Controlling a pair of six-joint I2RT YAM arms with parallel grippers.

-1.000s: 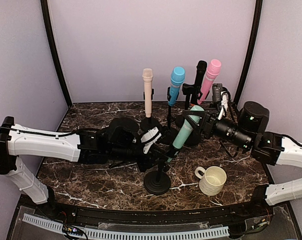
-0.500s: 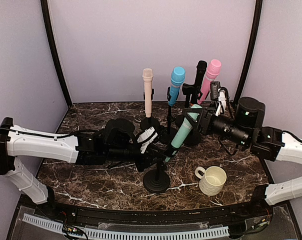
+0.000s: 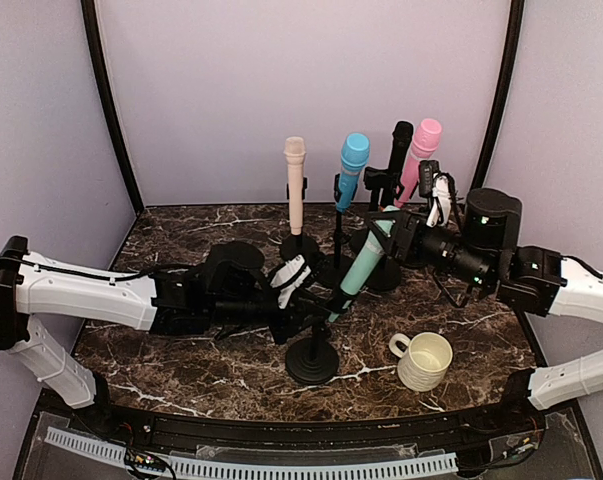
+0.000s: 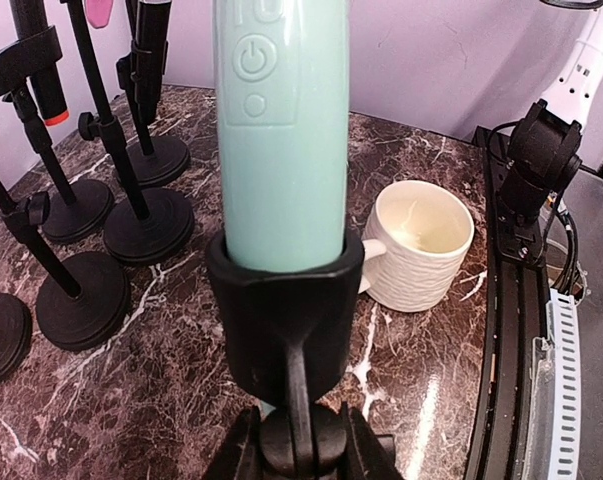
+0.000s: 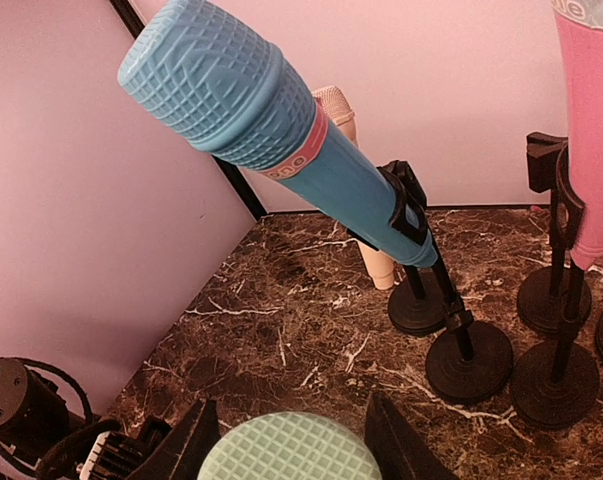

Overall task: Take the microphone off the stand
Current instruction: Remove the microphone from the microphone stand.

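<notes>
At the near edge of the dark marble table [image 3: 161, 345] stands the round black base of the stand [image 3: 311, 363]. A white mug [image 3: 424, 360] sits just to its right, apart from it.

Just above the base, the left gripper [image 3: 306, 305] reaches in from the left. Its two black fingers [image 4: 243, 455] are nearly closed, pinched on either side of the stand's pole at the joint knob under the clip [image 4: 284, 310].

The mint-green microphone [image 3: 364, 262] sits in that clip. It tilts up and to the right, with its power button facing the left wrist camera.

Farther back and to the right, the right gripper [image 3: 389, 230] comes in from the right side. It is partly open, and its fingers [image 5: 186, 448] press against both sides of the microphone's textured head.

Along the far side of the table, five more microphones sit in their own stands. From left to right they are a beige microphone [image 3: 295, 180], a blue microphone [image 3: 353, 165], a black microphone [image 3: 401, 140], a pink microphone [image 3: 421, 150] and another black microphone.
</notes>
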